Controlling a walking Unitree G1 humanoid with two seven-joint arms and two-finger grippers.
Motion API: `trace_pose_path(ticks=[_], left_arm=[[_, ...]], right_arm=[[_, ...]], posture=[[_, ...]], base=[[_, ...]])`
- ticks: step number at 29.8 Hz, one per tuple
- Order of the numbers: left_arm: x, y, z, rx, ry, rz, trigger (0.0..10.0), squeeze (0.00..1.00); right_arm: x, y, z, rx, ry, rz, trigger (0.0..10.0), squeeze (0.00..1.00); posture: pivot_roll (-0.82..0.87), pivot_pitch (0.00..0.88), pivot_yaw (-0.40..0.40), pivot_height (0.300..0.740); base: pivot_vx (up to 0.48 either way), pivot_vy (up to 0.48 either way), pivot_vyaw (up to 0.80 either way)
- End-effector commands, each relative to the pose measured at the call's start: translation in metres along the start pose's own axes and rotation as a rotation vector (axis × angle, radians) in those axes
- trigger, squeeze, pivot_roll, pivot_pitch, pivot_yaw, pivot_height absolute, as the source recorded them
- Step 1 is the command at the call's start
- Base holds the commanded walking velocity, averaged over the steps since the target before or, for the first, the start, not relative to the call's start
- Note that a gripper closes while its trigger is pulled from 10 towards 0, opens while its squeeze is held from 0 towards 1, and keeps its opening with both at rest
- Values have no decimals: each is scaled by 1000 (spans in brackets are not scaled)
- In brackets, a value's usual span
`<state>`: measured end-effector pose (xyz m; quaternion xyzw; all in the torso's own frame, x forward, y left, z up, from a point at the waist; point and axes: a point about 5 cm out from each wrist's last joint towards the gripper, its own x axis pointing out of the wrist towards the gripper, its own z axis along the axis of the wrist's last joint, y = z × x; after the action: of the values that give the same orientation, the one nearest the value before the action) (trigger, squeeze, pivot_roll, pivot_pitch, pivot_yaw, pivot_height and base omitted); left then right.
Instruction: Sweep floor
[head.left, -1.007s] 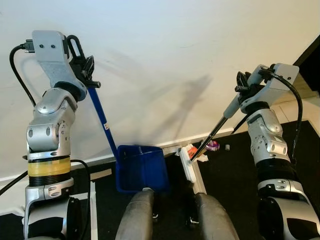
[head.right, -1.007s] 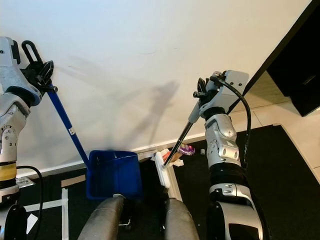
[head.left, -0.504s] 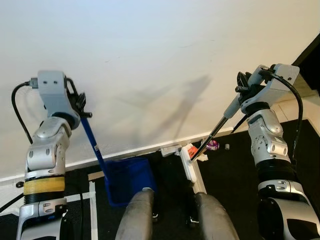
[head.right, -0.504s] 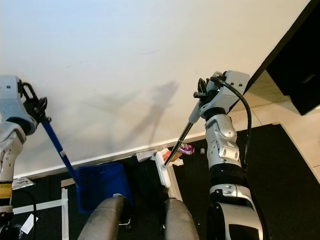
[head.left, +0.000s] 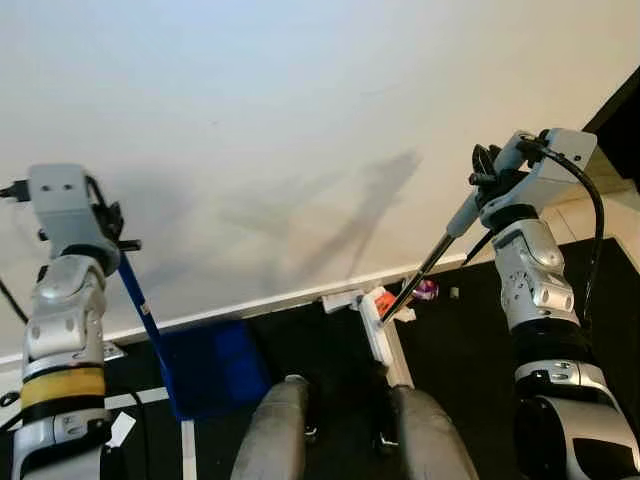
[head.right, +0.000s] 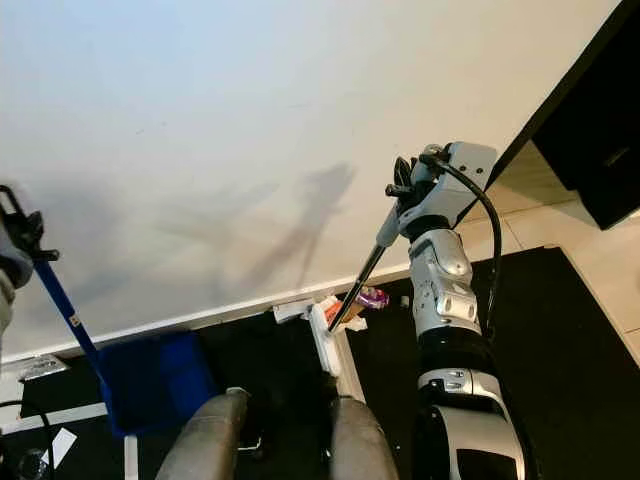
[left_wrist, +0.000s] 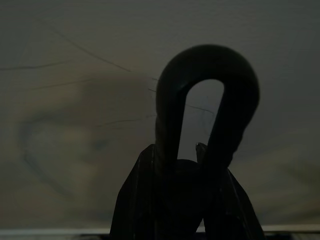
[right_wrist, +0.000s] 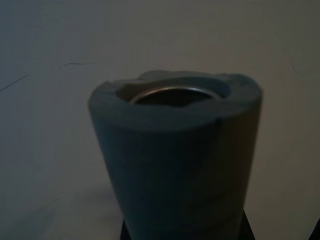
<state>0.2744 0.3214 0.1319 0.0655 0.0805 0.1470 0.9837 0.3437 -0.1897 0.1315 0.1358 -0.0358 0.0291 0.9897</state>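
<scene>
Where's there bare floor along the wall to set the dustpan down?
Bare black floor lies between the blue dustpan and the white broom head, below the baseboard. Right of the broom, dark floor is also open. It is crowded at the litter by the baseboard, around the broom head.
</scene>
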Motion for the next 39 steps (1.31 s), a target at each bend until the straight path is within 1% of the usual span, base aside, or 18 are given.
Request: trace_pose_path(ticks=[1, 6, 7, 9, 13, 16, 22, 24, 36, 39], left_arm=[[-3, 1, -2, -40, -44, 14, 10000, 0], [-7, 6, -8, -47, -67, 55, 10000, 0], [-10, 7, -10, -41, -84, 67, 10000, 0], [-13, 9, -13, -57, -87, 74, 10000, 0], [-17, 4, -16, -73, -86, 47, 10000, 0], [-16, -2, -15, -80, -88, 14, 10000, 0], [-14, -6, -15, -79, -79, -4, 10000, 0], [-13, -8, -16, -64, -68, -8, 10000, 0], [-13, -11, -17, -60, -53, -23, 10000, 0], [-13, -11, -18, -64, -49, -22, 10000, 0]], right_arm=[[-1, 0, 4, -9, -14, 9, 10000, 0], [-1, 0, 4, -10, -12, 13, 10000, 0], [-1, 0, 5, -10, -12, 15, 10000, 0], [-1, 1, 5, -9, -12, 17, 10000, 0], [0, 1, 5, -11, -10, 21, 10000, 0], [0, 2, 5, -11, -9, 24, 10000, 0], [0, 1, 6, -10, -11, 22, 10000, 0], [0, 1, 6, -10, -10, 20, 10000, 0], [1, 1, 5, -7, -10, 22, 10000, 0], [1, 2, 5, -7, -10, 24, 10000, 0]], posture=[[25, 111, 15, 740], [24, 114, 9, 740], [24, 115, 8, 740], [24, 115, 8, 740], [26, 117, 0, 740], [25, 116, 0, 740], [23, 113, 3, 740], [24, 112, 4, 740], [27, 109, 4, 740], [29, 107, 5, 740]], base=[[0, 0, 0], [0, 0, 0], [0, 0, 0], [0, 0, 0], [0, 0, 0], [0, 0, 0], [0, 0, 0], [0, 0, 0], [0, 0, 0], [0, -344, 0]])
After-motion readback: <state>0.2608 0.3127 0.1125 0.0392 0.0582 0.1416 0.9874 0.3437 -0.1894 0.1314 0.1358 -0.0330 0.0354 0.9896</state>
